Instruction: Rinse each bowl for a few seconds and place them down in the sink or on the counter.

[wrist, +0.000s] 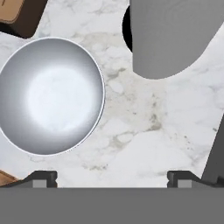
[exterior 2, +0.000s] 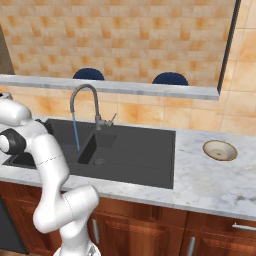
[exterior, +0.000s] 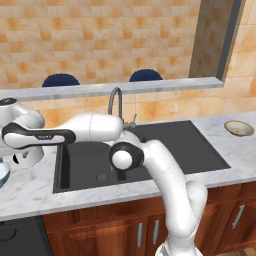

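The pale blue bowl (wrist: 50, 96), white inside, stands upright on the marbled counter (wrist: 144, 127), left of the line between my fingertips. My gripper (wrist: 112, 178) hangs above the counter, open, with nothing between its fingers. In the left base view my hand (exterior: 22, 157) is at the far left, just above and right of the same bowl (exterior: 2, 175), which the picture's edge cuts off. The tan bowl (exterior: 238, 128) (exterior 2: 219, 150) sits on the counter right of the dark sink (exterior: 165, 150) (exterior 2: 135, 150). Water (exterior 2: 76, 132) runs from the tap (exterior 2: 82, 95) into the sink.
My arm stretches across the sink's left side, in front of the tap (exterior: 116, 102). A grey rounded shape (wrist: 170, 35) stands over the counter in the hand view. Brown wood (wrist: 17, 13) shows beside the bowl. Two dark blue chair tops (exterior: 60, 80) (exterior: 145, 75) rise behind the ledge.
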